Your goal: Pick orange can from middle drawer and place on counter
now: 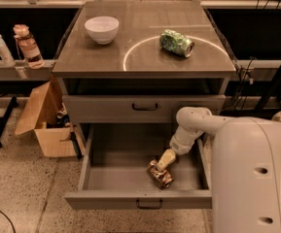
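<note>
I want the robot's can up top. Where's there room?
Bare counter lies between the white bowl and green can, and along the front edge; the circle's back is taken. The gripper is down in the middle drawer at the orange can.

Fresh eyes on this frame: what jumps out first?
The big white arm fills the lower right, its pincer reaching down into the open middle drawer, right at the dented orange can near the drawer's front. Up on the counter, a green can lies on its side, with a white bowl at the back left.
</note>
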